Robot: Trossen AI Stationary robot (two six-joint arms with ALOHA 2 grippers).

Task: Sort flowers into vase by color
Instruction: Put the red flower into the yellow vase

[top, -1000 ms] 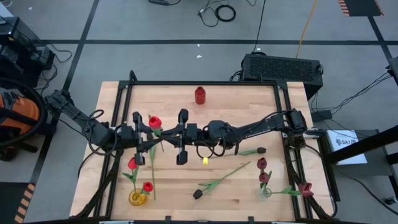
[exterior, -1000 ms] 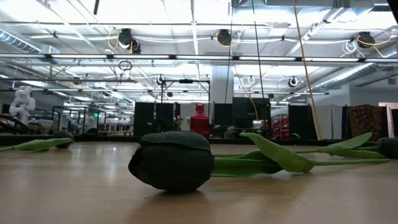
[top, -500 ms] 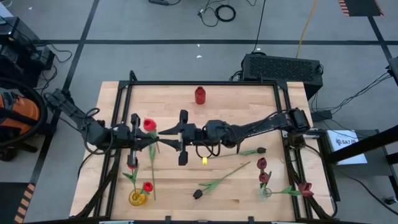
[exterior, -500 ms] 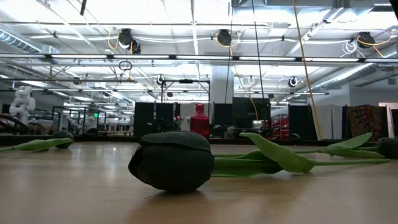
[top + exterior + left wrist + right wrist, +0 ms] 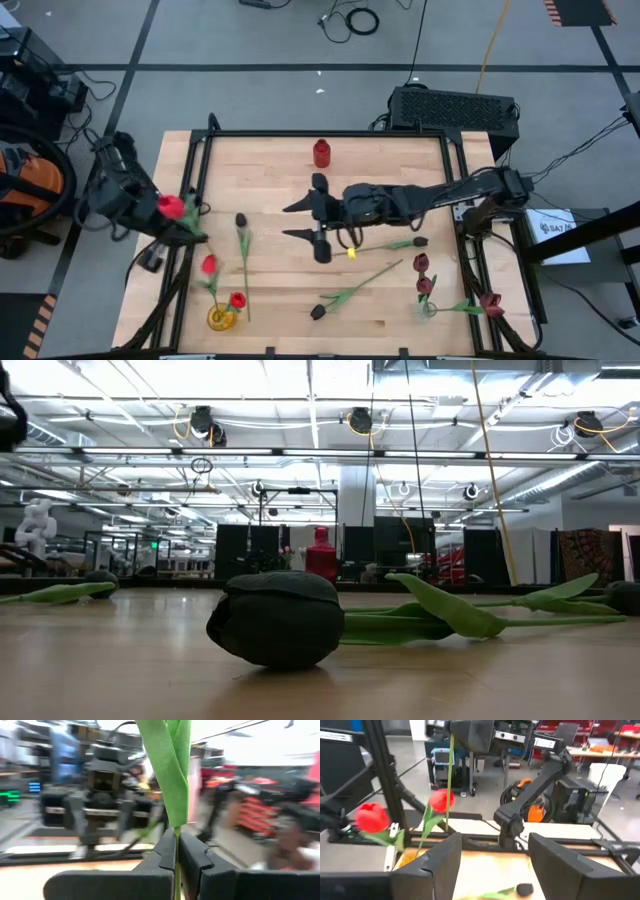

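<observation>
now the left claw point(image 5: 176, 862) pinches a red tulip's point(image 5: 171, 207) stem at the bench's point(image 5: 380, 160) left edge; the right claw point(image 5: 303, 222) hangs spread mid-bench. next, probably: lower it into the yellow vase point(image 5: 221, 318).

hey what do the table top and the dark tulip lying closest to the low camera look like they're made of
Table top: looks like pale butcher-block wood with a smooth matte finish; parallel plank seams and grain show from above.

Dark tulip: probably fabric or soft plastic, matte; its head shows layered, faintly creased petals with no shine, and the leaf is a flat, even green, so it looks artificial.
</observation>
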